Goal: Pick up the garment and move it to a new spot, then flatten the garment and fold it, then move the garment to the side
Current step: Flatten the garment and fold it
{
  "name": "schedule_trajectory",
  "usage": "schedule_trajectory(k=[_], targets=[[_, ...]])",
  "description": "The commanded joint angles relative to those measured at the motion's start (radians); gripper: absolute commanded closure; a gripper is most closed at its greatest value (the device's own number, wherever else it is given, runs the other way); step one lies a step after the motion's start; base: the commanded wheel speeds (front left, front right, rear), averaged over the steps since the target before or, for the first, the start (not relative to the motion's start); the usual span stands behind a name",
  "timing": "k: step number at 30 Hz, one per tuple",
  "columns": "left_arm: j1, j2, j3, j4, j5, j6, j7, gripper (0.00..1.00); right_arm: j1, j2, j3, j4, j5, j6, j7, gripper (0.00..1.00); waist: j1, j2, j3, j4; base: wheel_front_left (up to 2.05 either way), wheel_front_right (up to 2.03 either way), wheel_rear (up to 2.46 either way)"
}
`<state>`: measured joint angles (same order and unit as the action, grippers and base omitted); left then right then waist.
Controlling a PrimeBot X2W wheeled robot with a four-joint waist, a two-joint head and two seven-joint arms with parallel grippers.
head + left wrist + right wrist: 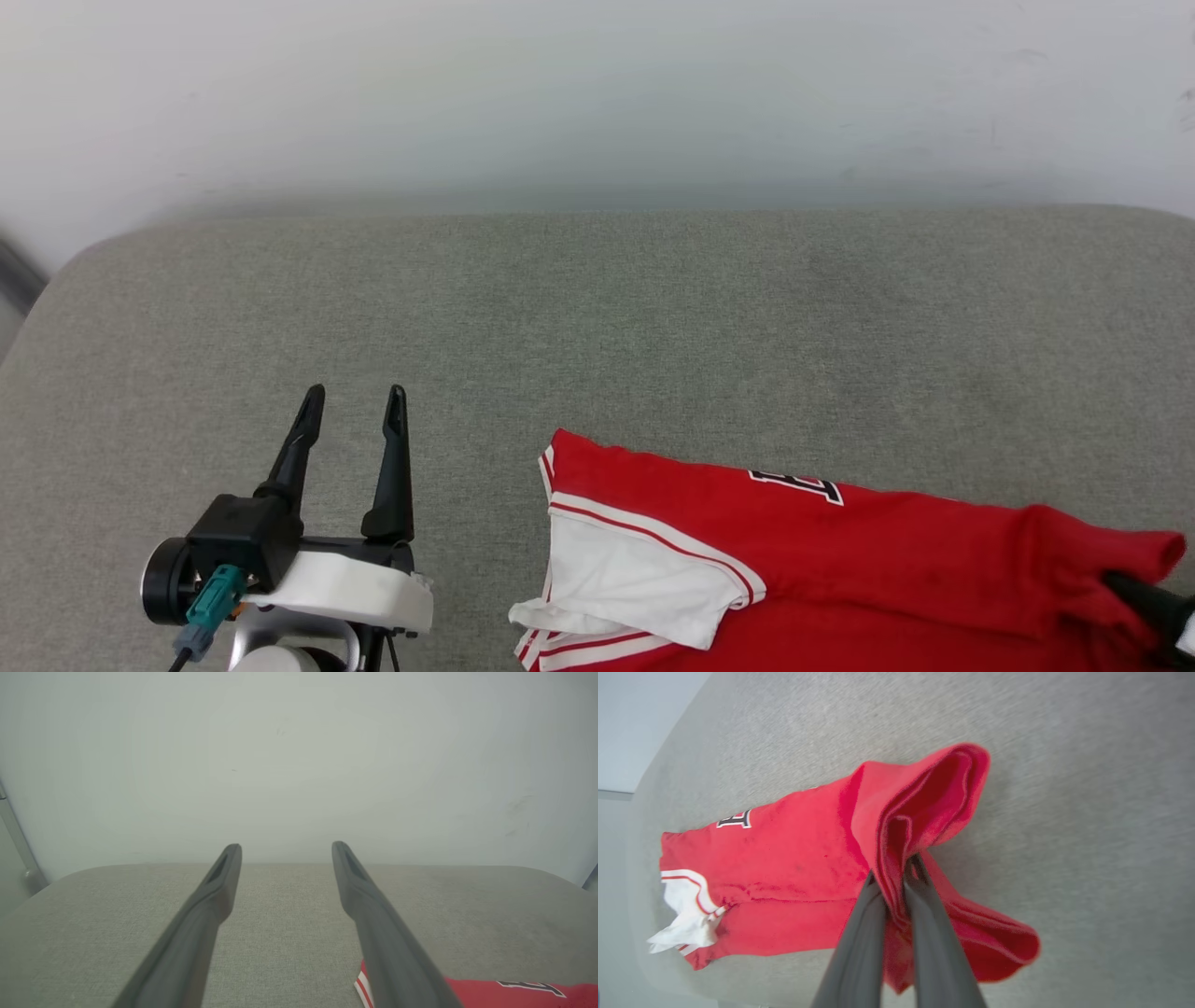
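The shirt stretches left to right, sleeve at left; right gripper pinches its right end, left gripper gapes empty.

Left tool has dark fingers, white shell, teal plug.

surface: grey woven pad, rounded far corners | behind: pale wall, faint scuffs at right

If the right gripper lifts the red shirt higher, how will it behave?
Probably floppy: the shirt bunches in folds where the right gripper pinches it. The rest would likely hang and drag, since it lies slack on the grey surface.
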<state>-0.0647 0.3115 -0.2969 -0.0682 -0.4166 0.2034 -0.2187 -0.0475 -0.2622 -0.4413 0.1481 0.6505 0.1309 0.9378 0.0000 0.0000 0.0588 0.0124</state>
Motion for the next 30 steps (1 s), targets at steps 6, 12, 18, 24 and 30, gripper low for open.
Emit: schedule_trajectory(k=[6, 12, 18, 24, 30], targets=[[-0.001, -0.001, -0.008, -0.002, -0.003, 0.004, -0.001, 0.00, -0.054, 0.171, 0.000, -0.057, 0.215, 0.000, 0.197, 1.00, 0.0000, 0.0000, 0.000, 0.010, 0.00, 0.00, 0.00], [-0.021, 0.007, -0.014, 0.001, -0.003, -0.002, 0.006, 0.00, -0.084, 0.213, 0.059, -0.032, 0.405, 0.000, 0.239, 1.00, 0.0000, 0.0000, 0.001, 0.041, 0.00, 0.00, 0.00], [-0.043, -0.004, -0.034, 0.012, -0.003, -0.015, 0.008, 0.00, -0.107, 0.213, 0.253, 0.043, 0.566, 0.000, 0.129, 1.00, 0.0000, 0.0000, 0.016, 0.077, 0.00, 0.00, 0.00], [-0.074, -0.024, -0.060, 0.030, 0.000, -0.028, 0.004, 0.00, -0.172, 0.213, 0.501, 0.128, 0.645, 0.000, -0.047, 1.00, 0.0000, 0.0000, 0.043, 0.116, 0.00, 0.00, 0.00], [-0.095, -0.034, -0.070, 0.047, 0.002, -0.033, -0.004, 0.00, -0.229, 0.212, 0.672, 0.245, 0.633, 0.000, -0.203, 1.00, 0.0000, 0.0000, 0.066, 0.147, 0.00, 0.00, 0.00]])
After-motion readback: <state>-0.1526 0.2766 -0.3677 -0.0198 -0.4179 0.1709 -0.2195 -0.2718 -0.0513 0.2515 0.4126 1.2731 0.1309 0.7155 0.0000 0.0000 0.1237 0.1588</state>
